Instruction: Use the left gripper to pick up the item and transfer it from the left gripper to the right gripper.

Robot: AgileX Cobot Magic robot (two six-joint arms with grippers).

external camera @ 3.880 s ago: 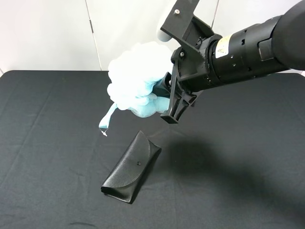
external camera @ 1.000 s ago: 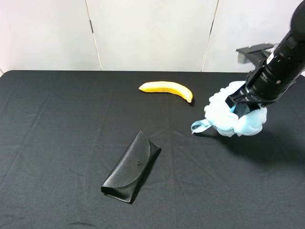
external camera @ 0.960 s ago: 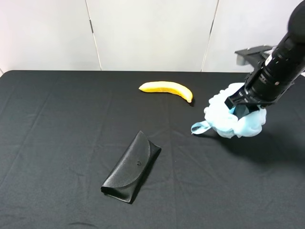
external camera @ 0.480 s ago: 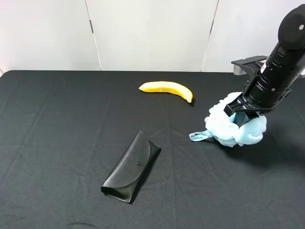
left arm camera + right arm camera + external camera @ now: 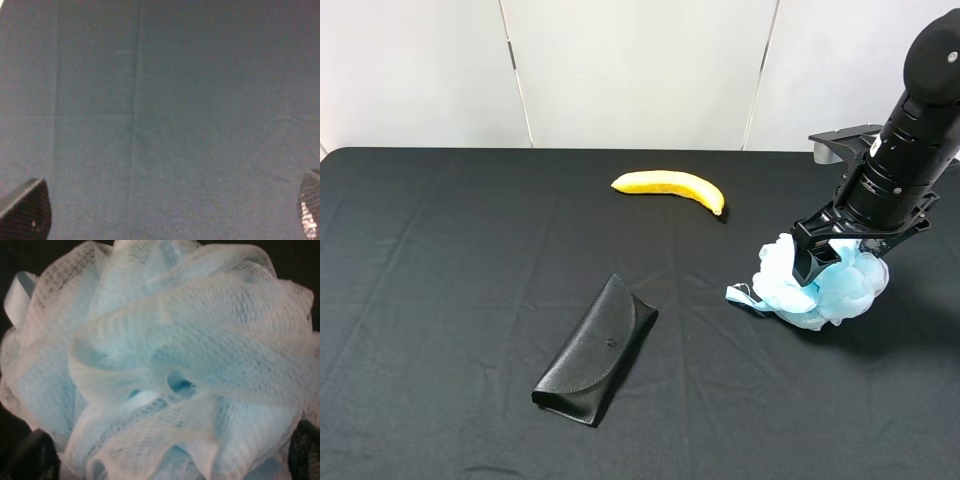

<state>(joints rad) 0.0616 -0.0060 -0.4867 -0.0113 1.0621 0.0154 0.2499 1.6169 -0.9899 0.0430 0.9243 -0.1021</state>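
Observation:
The item, a light-blue and white mesh pouf (image 5: 842, 296), lies on the black table at the right, with its ribbon loop (image 5: 741, 297) trailing to the left. My right gripper (image 5: 840, 272) points straight down over it, with its fingers spread wide around the pouf. In the right wrist view the pouf (image 5: 165, 355) fills the picture and looks unsqueezed. The gripper (image 5: 167, 457) shows only its dark fingertips (image 5: 30, 460), one at each outer corner. My left gripper (image 5: 167, 210) is open and empty over bare black cloth. It is out of the exterior high view.
A yellow banana (image 5: 668, 186) lies at the back middle of the table. A flat black glasses case (image 5: 597, 350) lies at the front middle. The black cloth (image 5: 440, 300) covers the whole table, and white wall panels stand behind it.
The right arm carried the pouf from the middle to the right and lowered it onto the table. In the last half second the fingers have spread and the pouf has settled lower.

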